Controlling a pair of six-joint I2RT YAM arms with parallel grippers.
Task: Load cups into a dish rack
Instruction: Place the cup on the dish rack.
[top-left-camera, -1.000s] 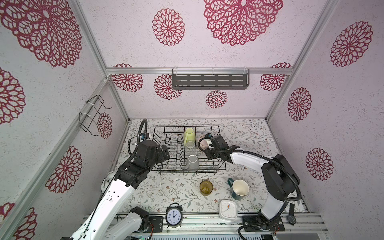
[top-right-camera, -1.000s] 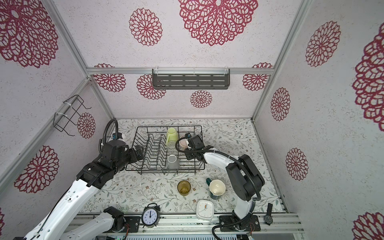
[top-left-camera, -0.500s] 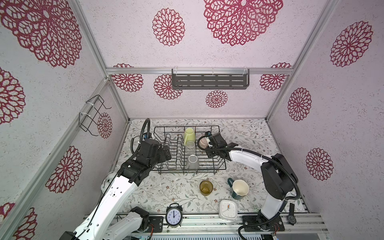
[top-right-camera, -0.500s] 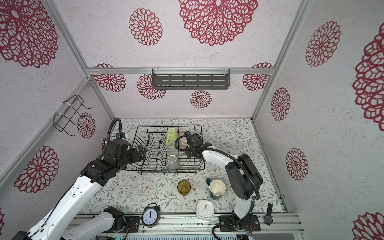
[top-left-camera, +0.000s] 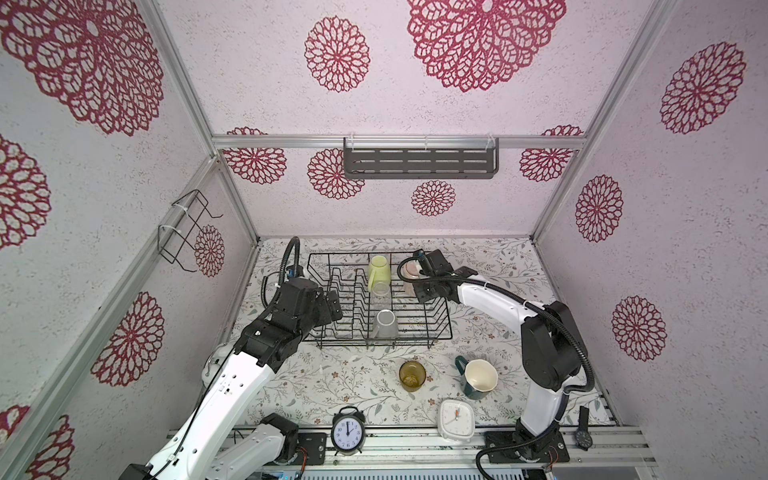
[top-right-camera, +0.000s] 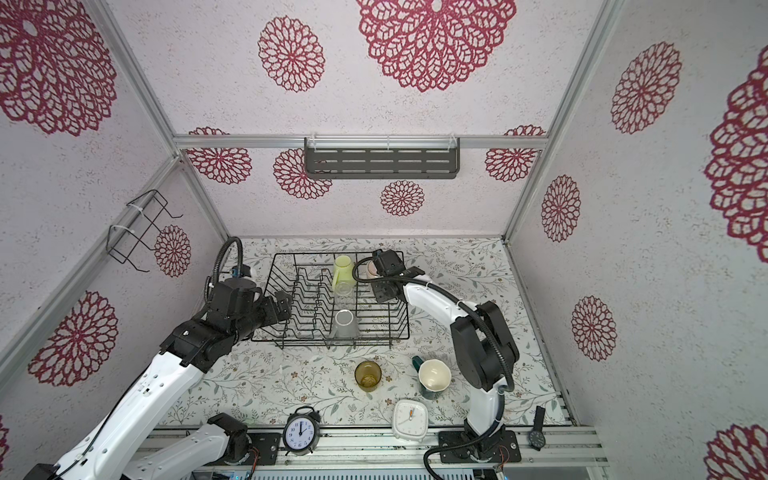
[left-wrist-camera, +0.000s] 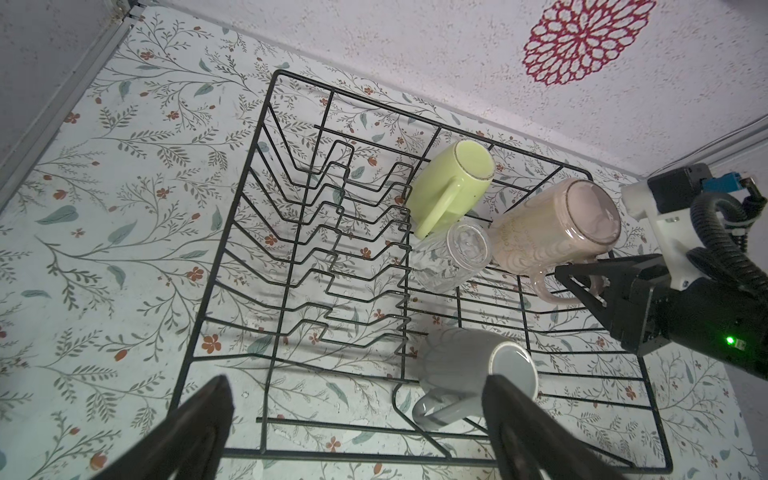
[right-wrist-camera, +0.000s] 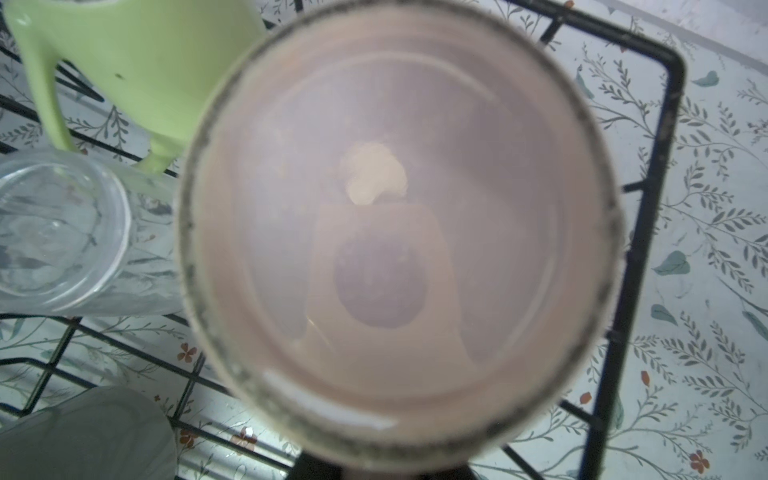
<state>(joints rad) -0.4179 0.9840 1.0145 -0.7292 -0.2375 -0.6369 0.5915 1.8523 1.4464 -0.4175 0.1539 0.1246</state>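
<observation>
The black wire dish rack (top-left-camera: 374, 343) (left-wrist-camera: 227, 232) holds a yellow-green mug (top-left-camera: 379, 270) (left-wrist-camera: 449, 183), a clear glass (top-left-camera: 380, 289) (left-wrist-camera: 453, 257) and a grey mug (top-left-camera: 385, 324) (left-wrist-camera: 465, 365) standing upside down. My right gripper (left-wrist-camera: 582, 286) is shut on the handle of the pink mug (top-left-camera: 410, 270) (right-wrist-camera: 395, 228), which hangs base-up over the rack's far right corner. My left gripper (top-left-camera: 332, 305) (left-wrist-camera: 361, 419) hovers open and empty over the rack's left side. An amber tumbler (top-left-camera: 412, 375) and a dark teal mug (top-left-camera: 478, 378) stand on the table in front of the rack.
A round black alarm clock (top-left-camera: 348, 430) and a square white one (top-left-camera: 456, 417) stand at the front edge, with a wristwatch (top-left-camera: 584, 434) at the front right. A wire holder (top-left-camera: 183, 232) hangs on the left wall and a slotted shelf (top-left-camera: 419, 162) on the back wall.
My right gripper has carried the pink mug a little farther toward the back wall. The left arm has shifted only slightly beside the rack.
</observation>
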